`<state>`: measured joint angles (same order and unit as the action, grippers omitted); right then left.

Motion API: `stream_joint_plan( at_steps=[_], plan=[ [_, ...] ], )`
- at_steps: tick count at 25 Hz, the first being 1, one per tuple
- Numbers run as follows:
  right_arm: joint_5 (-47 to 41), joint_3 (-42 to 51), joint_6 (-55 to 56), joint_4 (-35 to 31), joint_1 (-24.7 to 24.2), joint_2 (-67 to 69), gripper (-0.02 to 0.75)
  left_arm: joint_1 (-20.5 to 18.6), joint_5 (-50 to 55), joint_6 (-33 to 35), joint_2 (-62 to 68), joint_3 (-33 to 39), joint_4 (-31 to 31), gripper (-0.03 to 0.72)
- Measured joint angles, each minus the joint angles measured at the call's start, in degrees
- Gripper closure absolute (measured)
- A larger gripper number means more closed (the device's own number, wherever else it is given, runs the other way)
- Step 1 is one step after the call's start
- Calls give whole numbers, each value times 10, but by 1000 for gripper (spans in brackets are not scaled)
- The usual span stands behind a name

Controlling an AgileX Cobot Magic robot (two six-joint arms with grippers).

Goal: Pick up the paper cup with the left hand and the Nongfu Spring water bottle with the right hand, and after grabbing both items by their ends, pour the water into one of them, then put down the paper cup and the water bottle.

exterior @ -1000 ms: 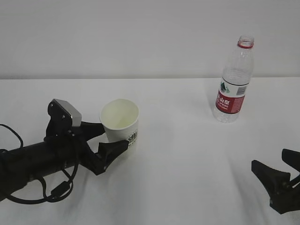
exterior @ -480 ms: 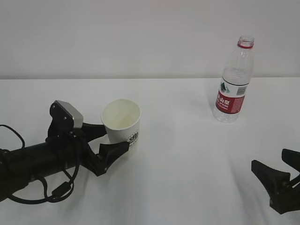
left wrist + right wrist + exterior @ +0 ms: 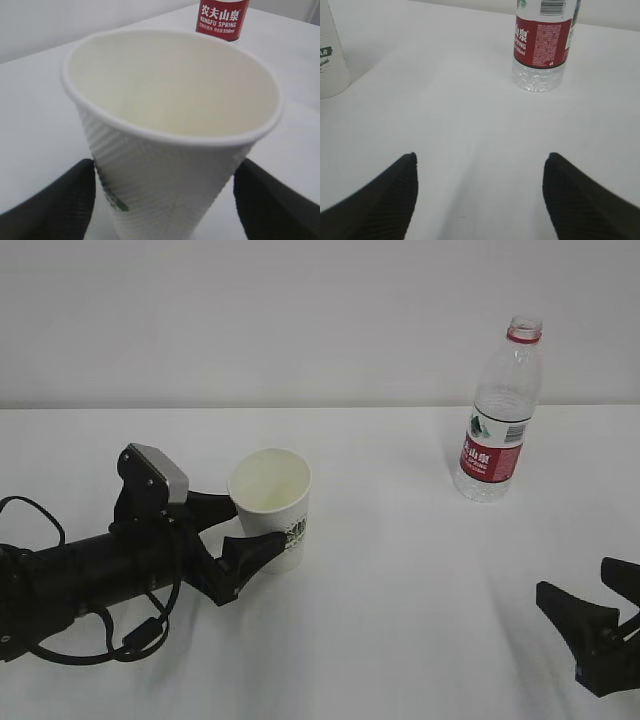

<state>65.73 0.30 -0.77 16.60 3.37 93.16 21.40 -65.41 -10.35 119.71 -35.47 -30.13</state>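
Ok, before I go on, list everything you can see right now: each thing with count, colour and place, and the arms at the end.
paper cup: one, white with cream inside and a green-and-black logo near the base, upright on the table left of centre, no water visible in it.
Nongfu Spring water bottle: one, clear with red label and red neck ring, no cap, upright at the back right.
table: one, white, spanning the view.
wall: one, white, behind the table.
left hand: one, black with a grey block, low at the left, jaws either side of the cup's lower wall, which looks undented.
right hand: one, black, front right corner, jaws wide apart and empty, facing the bottle.
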Motion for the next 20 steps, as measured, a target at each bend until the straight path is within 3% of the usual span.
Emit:
stream_joint_plan(
  at_steps=[20],
  plan=[
    [0,0,0,18,0,0,150,0,-1,-14,29,-29,-4,62]
  ],
)
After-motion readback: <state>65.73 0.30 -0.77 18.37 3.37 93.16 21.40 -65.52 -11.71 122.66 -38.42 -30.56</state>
